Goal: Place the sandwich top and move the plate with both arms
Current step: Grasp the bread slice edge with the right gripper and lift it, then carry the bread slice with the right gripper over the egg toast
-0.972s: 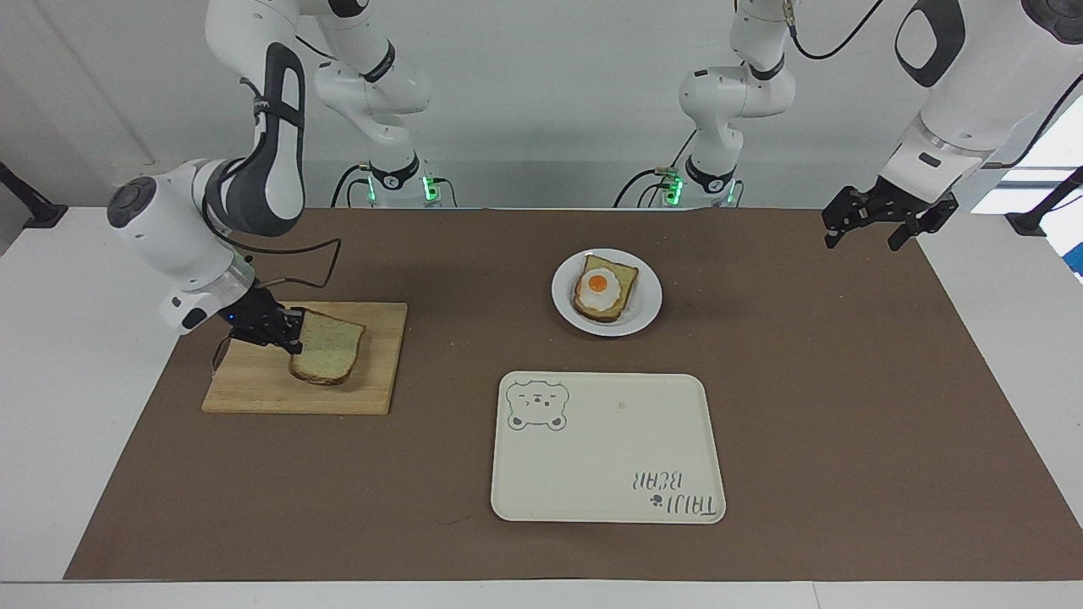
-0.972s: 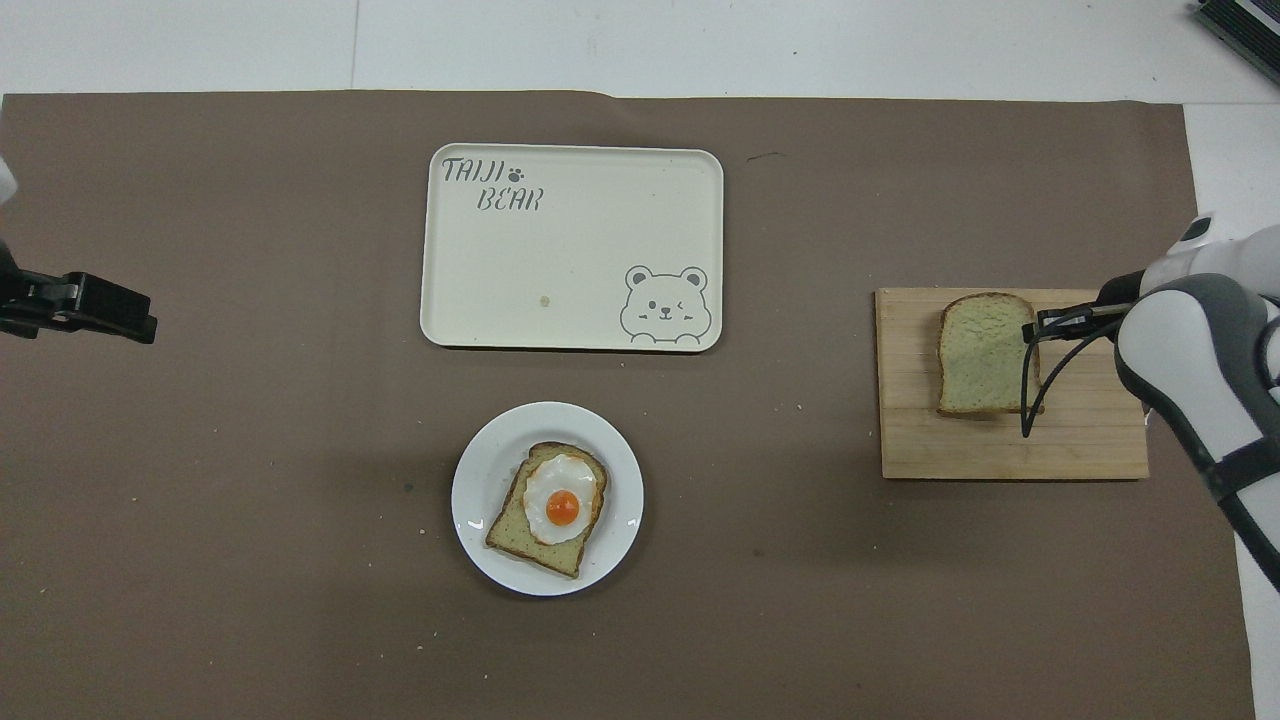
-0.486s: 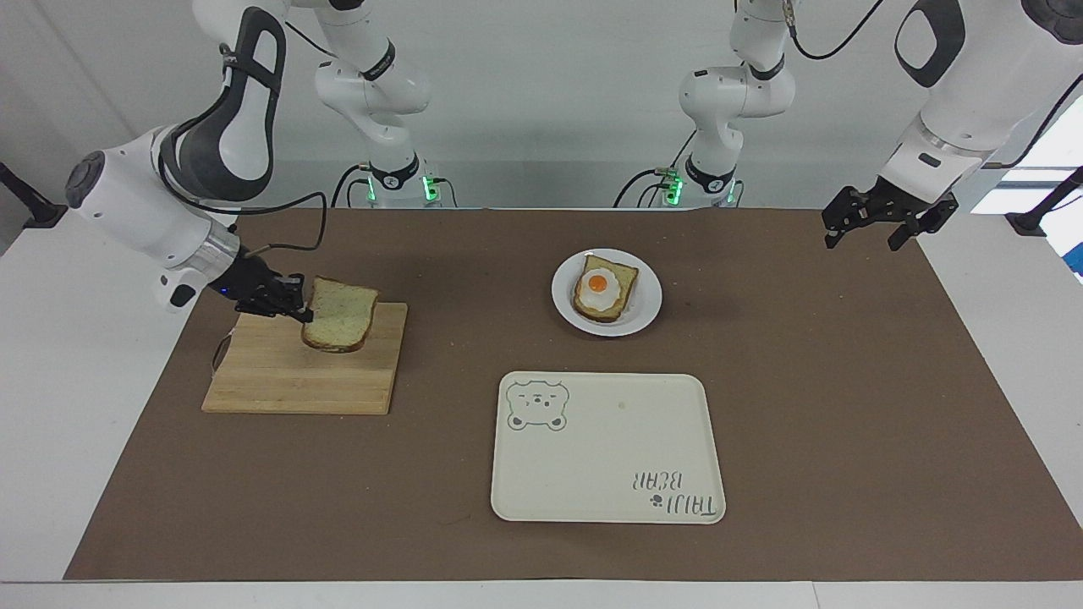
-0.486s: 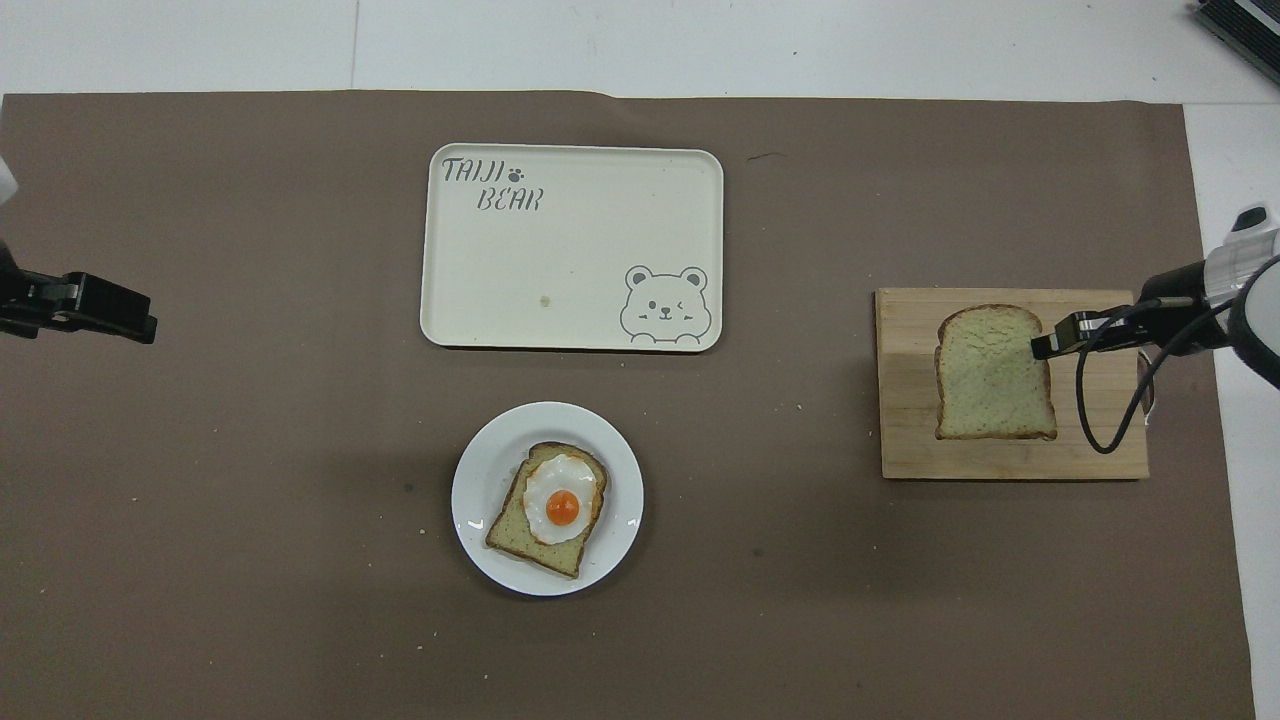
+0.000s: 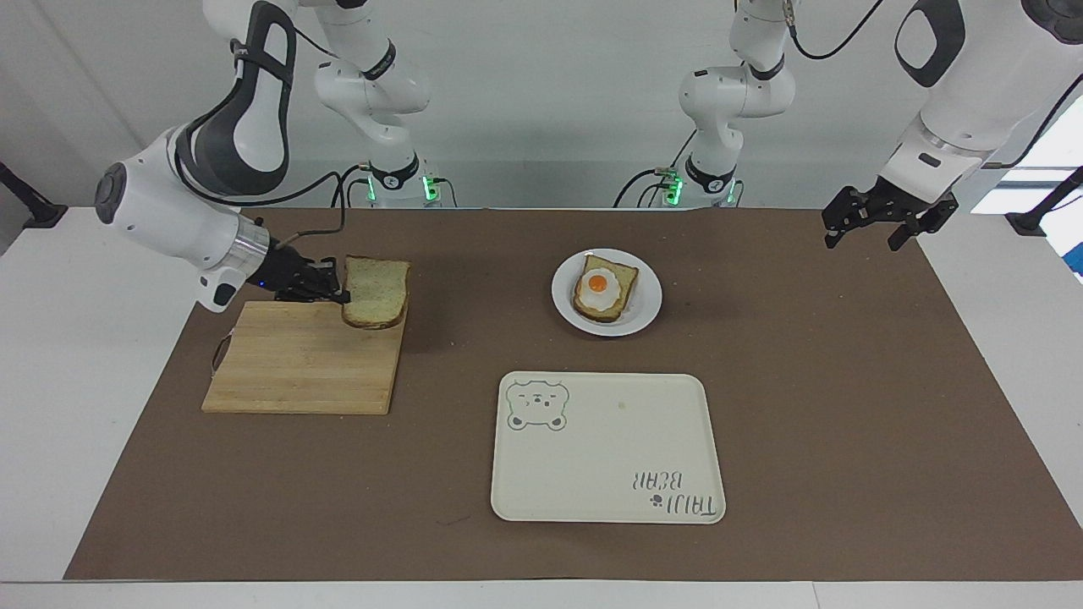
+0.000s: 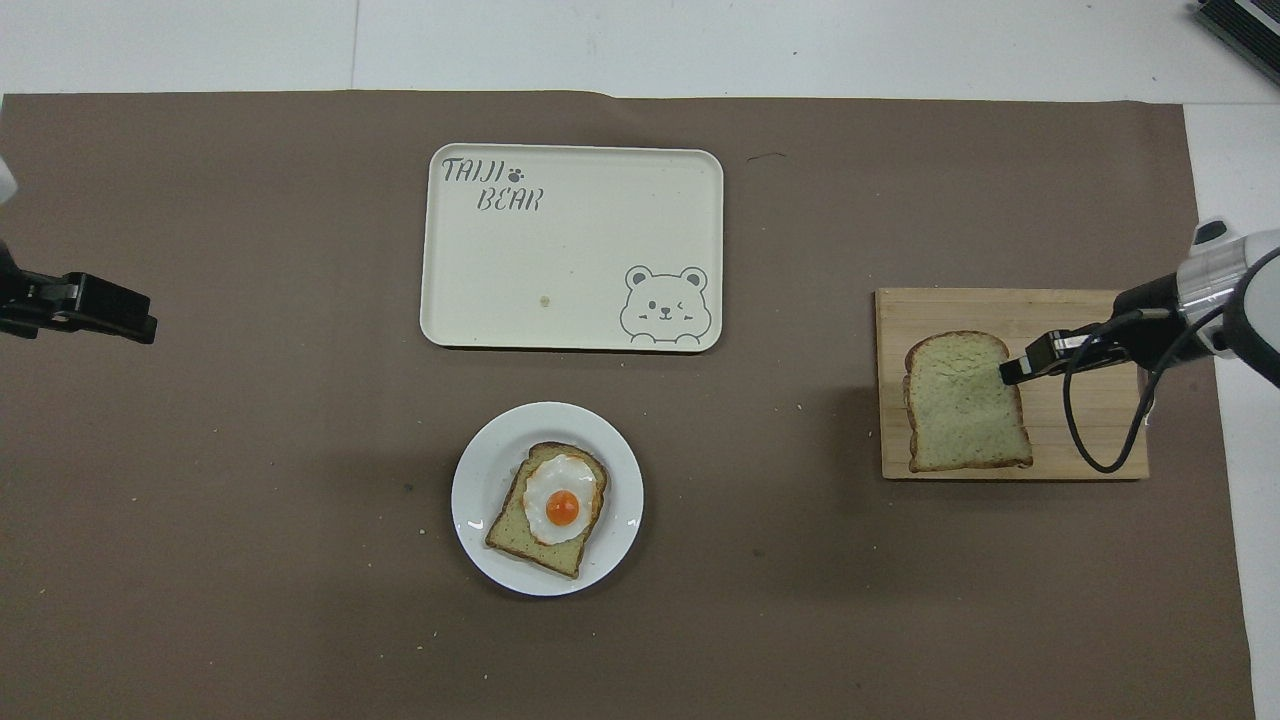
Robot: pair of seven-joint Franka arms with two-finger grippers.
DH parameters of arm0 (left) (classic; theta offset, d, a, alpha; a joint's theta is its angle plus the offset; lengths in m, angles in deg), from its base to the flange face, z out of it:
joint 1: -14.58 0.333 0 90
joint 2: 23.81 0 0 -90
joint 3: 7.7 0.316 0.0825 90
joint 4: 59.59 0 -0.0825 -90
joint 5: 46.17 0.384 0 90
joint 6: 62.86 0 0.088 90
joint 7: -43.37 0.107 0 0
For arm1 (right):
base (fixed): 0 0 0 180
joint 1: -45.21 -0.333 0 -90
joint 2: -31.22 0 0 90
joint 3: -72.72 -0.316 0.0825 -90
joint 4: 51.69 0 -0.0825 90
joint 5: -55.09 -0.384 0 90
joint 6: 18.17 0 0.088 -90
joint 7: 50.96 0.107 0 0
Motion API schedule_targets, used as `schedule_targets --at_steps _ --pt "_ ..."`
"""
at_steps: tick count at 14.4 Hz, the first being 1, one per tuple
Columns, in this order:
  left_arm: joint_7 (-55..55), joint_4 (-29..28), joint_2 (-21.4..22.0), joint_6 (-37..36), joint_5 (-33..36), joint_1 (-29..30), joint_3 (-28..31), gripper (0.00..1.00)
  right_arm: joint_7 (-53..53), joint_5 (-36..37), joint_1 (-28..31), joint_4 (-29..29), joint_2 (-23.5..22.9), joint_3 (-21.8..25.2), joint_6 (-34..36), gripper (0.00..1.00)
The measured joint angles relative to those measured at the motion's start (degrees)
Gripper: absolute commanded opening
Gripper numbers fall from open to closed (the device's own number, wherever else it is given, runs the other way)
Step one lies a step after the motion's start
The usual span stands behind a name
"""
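Note:
The sandwich top [image 5: 376, 292] [image 6: 965, 402], a plain speckled slice, hangs tilted in the air over the corner of the wooden cutting board [image 5: 296, 372] [image 6: 1090, 450] that lies nearest the plate and the robots. My right gripper [image 5: 338, 288] [image 6: 1010, 372] is shut on its edge. The white plate [image 5: 647, 313] [image 6: 480, 470] sits mid-table and bears a bread slice with a fried egg [image 5: 605, 288] [image 6: 550, 505]. My left gripper [image 5: 861, 241] [image 6: 145, 325] waits open and holds nothing, over the mat's edge at the left arm's end of the table.
A cream rectangular tray with a bear drawing [image 5: 605, 457] [image 6: 570, 260] lies farther from the robots than the plate. A brown mat covers the table. The right arm's black cable loops above the board.
The right gripper has lifted the sandwich top off the cutting board and carried it toward the plate and the robots. The left arm has not moved.

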Motion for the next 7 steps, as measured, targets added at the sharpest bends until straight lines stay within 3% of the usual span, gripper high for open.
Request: schedule_targets --at_steps 7 --pt "0.0 0.0 0.0 0.0 0.0 0.0 0.0 1.0 11.4 -1.7 -11.1 -0.4 0.2 -0.3 -0.1 0.0"
